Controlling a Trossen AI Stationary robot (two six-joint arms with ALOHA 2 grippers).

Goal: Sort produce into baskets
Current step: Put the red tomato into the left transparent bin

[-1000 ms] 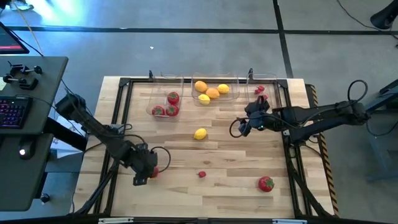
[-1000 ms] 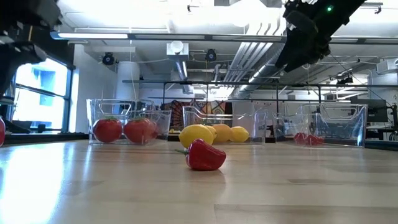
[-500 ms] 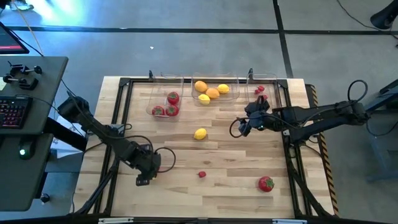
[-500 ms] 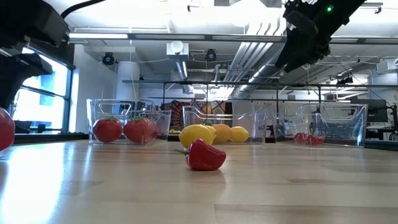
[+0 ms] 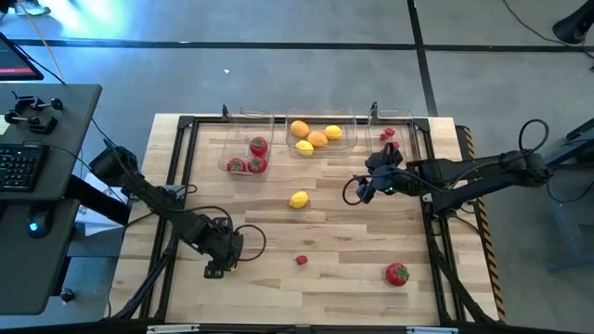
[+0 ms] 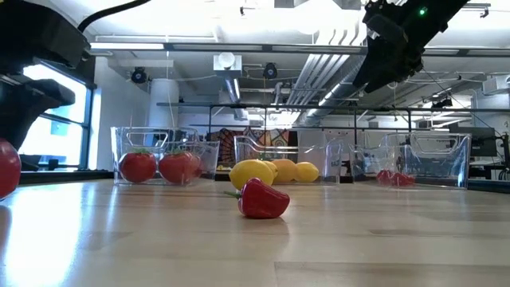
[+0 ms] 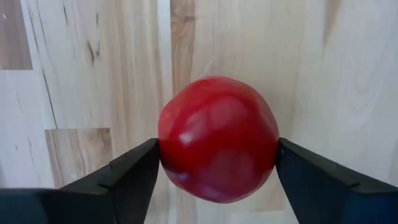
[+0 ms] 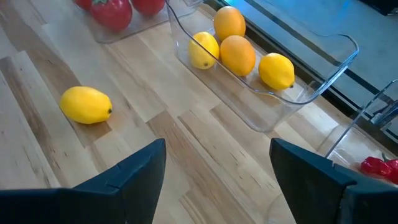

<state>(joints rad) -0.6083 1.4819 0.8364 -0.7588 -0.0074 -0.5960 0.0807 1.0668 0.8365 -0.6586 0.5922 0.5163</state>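
No brand, label or writing can be read anywhere. Nearest the table's front edge, the left gripper [image 7: 214,163] is low over the wood, its fingers [image 7: 127,177] spread wide with a red tomato [image 7: 217,138] sitting between them, touching both inner faces; whether it is lifted cannot be told. Also near the front lie a second loose tomato [image 5: 397,274], on the right, and one small red pepper [image 5: 302,261], lying on its side with its tip toward the right in the low view. Farther in, a single loose lemon [image 5: 299,199] lies with its long axis across the table. The right gripper [image 5: 365,189] hovers above the boards just right of it, fingers apart and empty. Along the far edge stand three clear baskets: the left basket [image 5: 243,125] holds three tomatoes, the middle basket [image 5: 320,118] four yellow and orange citrus, the right basket [image 5: 401,121] some red peppers, too small to count.
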